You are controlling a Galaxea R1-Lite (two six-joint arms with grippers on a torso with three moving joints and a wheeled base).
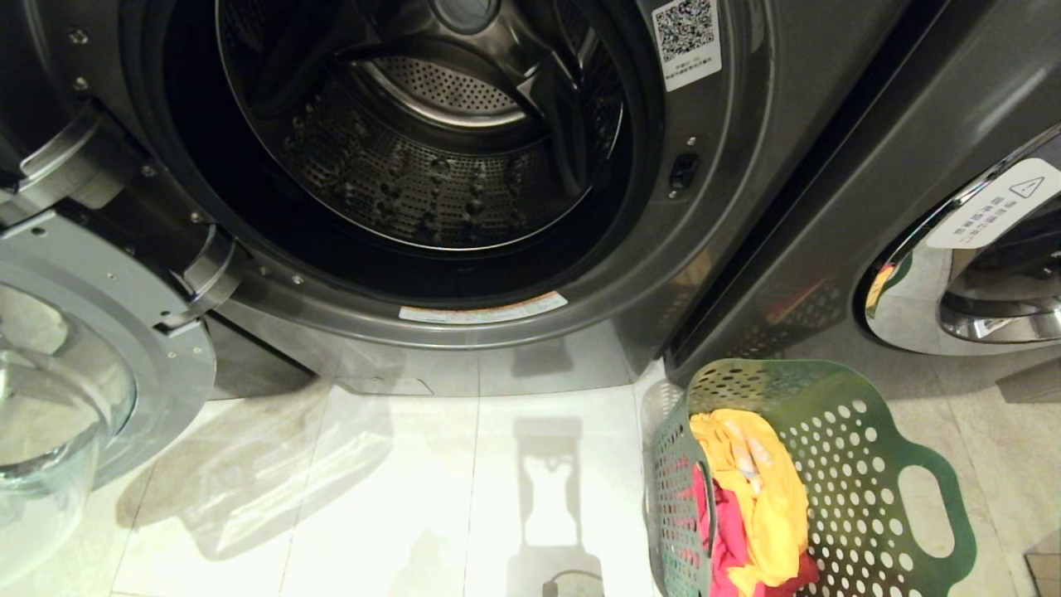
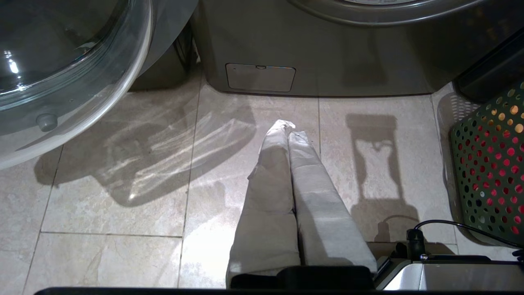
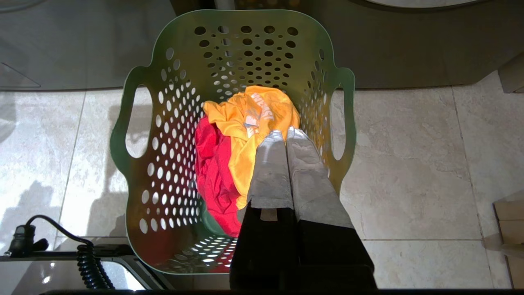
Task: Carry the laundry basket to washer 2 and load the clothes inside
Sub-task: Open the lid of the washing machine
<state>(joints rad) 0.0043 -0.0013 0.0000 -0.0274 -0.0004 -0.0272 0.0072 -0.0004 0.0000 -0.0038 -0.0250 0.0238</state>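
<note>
Laundry basket (image 1: 837,464) (clothes (image 1: 763,497) inside) beside washer (image 1: 729,249)

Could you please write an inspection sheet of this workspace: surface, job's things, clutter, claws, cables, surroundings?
Surface: pale tiled floor, glossy, with shadows.
Job's things: green laundry basket stands on the floor right of the open washer; a yellow garment and a pink-red garment lie inside. Jeans not seen. Drum looks empty. No number label visible on the washer.
Clutter: nothing seen.
Claws: left claw shut, empty, over bare floor; right claw shut, empty, above the basket.
Cables: black cable and coiled cord on the robot base.
Surroundings: glass door swung open at left; second machine at right.
</note>
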